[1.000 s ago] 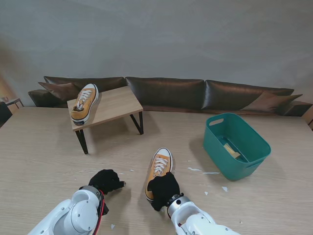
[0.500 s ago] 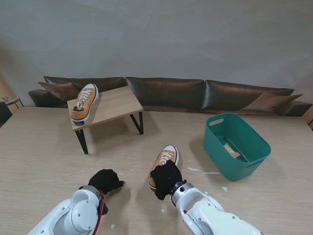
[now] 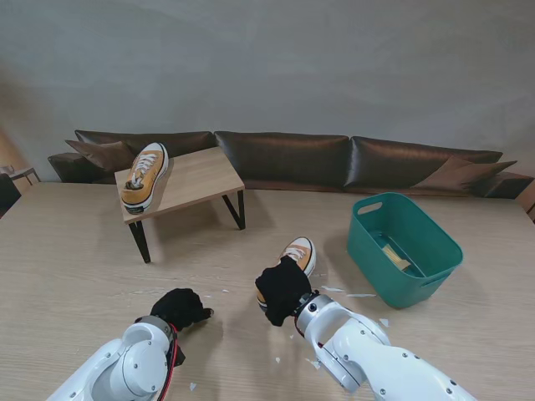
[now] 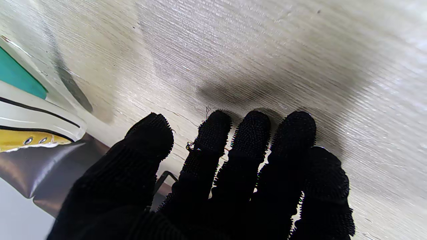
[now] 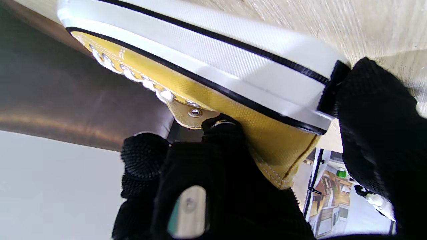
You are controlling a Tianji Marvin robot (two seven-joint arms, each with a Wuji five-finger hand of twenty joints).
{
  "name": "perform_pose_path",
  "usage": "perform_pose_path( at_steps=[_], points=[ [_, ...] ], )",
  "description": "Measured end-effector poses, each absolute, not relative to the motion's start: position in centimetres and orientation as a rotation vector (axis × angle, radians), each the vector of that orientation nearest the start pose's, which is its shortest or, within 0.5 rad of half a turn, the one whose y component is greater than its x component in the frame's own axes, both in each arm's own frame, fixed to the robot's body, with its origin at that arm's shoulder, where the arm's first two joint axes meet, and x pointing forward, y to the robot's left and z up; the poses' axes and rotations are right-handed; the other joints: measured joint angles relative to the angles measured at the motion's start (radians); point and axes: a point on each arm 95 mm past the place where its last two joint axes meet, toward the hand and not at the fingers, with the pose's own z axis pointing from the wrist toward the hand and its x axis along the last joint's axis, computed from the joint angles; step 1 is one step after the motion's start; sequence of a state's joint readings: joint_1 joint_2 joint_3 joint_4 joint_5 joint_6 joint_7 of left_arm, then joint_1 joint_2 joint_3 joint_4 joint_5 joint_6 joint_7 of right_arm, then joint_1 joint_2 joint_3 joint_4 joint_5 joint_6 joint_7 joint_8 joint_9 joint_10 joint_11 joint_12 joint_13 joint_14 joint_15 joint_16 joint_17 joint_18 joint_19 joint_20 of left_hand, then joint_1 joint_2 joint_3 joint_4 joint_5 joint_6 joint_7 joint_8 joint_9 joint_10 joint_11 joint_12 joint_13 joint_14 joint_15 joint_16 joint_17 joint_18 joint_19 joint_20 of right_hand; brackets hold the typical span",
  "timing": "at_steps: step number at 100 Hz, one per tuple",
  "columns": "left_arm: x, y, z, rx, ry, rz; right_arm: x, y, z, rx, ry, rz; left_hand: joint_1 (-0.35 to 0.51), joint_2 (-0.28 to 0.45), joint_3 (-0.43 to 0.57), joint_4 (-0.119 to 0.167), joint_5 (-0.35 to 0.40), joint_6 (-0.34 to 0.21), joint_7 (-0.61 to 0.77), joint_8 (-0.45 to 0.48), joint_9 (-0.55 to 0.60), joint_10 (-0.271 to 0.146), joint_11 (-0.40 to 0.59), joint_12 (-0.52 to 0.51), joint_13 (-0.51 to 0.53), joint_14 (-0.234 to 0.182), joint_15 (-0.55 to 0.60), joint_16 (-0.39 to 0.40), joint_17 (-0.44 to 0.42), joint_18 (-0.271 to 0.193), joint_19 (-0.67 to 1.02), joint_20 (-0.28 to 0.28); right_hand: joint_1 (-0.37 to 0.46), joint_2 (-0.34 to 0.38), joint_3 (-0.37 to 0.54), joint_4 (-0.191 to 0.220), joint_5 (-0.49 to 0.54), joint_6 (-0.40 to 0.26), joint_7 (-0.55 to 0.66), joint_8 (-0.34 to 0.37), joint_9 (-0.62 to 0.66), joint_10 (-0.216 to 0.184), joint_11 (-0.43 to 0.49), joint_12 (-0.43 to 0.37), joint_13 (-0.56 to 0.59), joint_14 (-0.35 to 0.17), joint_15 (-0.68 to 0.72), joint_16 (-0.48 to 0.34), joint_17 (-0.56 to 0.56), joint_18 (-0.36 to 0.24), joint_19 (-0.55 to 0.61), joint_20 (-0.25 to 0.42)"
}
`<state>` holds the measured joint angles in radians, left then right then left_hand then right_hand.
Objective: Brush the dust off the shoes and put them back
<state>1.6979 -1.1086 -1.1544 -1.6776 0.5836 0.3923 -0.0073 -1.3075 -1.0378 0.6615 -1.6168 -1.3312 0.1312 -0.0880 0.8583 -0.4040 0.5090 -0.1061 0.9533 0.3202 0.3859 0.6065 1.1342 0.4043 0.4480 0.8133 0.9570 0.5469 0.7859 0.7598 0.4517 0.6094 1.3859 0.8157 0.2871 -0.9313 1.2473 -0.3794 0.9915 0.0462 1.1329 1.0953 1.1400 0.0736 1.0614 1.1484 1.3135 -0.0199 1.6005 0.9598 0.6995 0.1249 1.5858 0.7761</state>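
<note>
right hand point(image 3: 282, 290) clamped on heel of yellow sneaker point(image 3: 298, 251): thumb against rubber heel strip, fingers point(image 5: 220, 128) hooked over collar by top eyelet. i judge shoe light, canvas upper soft, sole stiff; heel grip sound, toe may sag. sneaker near middle of table point(image 3: 75, 251), toe pointing away from me toward sofa. left hand point(image 3: 180, 307) flat, fingers side by side, holding nothing. second sneaker point(image 3: 144, 175) on small bench point(image 3: 196, 177), left edge.
</note>
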Motion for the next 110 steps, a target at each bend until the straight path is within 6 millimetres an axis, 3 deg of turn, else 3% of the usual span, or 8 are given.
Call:
perform_pose_path(
  at_steps=[44,110],
  points=[
    [34.9,-0.6,-37.8,-1.920,1.224,-1.306,38.2,14.4,-30.4,0.380,1.763,1.478,-0.009,0.000,0.003,0.000,0.001,-0.005,0.000,0.000,0.000,0.000,0.002,0.000,0.000,0.000,0.000,0.000,0.000,0.000,0.000,0.000,0.000,0.000,0.000,0.000,0.000,0.000,0.000,-0.003,0.000,0.000,0.000,0.000,0.000,0.000,0.000,0.000,0.000,-0.013,-0.001,0.022],
    [36.2,0.2,-37.3,-1.990,1.205,-1.247,41.3,16.8,-24.2,0.249,1.615,1.588,-0.009,0.000,0.003,0.000,0.017,-0.020,0.032,0.014,0.000,0.005,0.001,0.000,0.000,0.000,-0.014,-0.003,0.000,0.000,-0.002,0.000,0.000,0.000,0.000,-0.001,0.001,0.000,0.000,-0.003,0.001,-0.002,0.000,0.000,0.000,0.000,-0.006,0.000,0.000,-0.016,-0.019,0.023]
  ],
)
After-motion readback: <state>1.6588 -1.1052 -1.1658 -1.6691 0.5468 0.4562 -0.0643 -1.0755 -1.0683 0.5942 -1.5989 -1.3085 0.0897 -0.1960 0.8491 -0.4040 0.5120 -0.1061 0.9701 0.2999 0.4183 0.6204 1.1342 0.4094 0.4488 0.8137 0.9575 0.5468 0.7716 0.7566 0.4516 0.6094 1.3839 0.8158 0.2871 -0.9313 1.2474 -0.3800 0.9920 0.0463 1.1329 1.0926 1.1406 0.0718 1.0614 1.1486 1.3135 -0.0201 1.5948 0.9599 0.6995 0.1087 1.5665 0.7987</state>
